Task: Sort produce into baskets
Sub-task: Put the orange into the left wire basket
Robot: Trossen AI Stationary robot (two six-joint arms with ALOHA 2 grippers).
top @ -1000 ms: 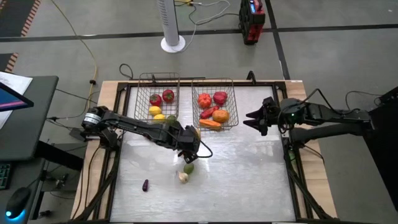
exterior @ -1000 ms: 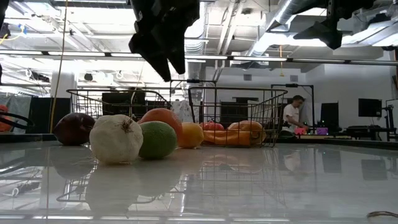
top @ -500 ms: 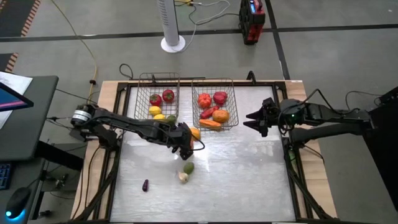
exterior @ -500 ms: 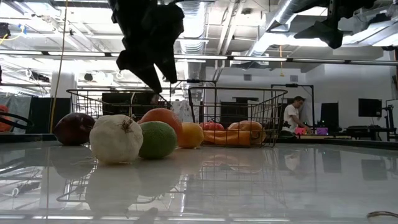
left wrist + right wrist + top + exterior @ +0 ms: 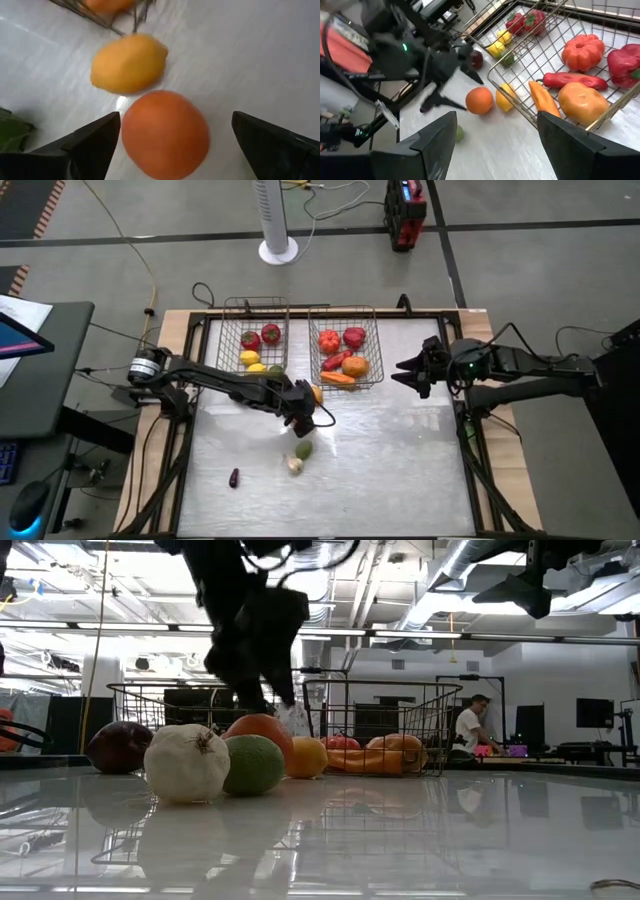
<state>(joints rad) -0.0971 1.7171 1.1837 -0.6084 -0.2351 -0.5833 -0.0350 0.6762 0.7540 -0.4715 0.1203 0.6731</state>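
Note:
An orange round fruit (image 5: 165,132) rests on the table beside a yellow lemon (image 5: 129,62), just in front of the two wire baskets. My left gripper (image 5: 170,147) hangs open just above the orange, one finger on either side, pointing steeply down; I see no touch. In the low view it (image 5: 268,700) is right over the orange (image 5: 262,730). The left basket (image 5: 228,330) and the right basket (image 5: 376,340) both hold produce. My right gripper (image 5: 405,370) waits open, raised, at the table's right side.
A green round (image 5: 303,449), a white garlic (image 5: 294,465) and a small dark purple piece (image 5: 234,477) lie loose on the table nearer the front. The right basket's near rim holds a carrot (image 5: 543,100) close to the lemon. The table's right half is bare but for the right basket.
My left gripper has come down toward the orange fruit and has opened wider, so its fingers now stand on either side of it. The produce has not moved.

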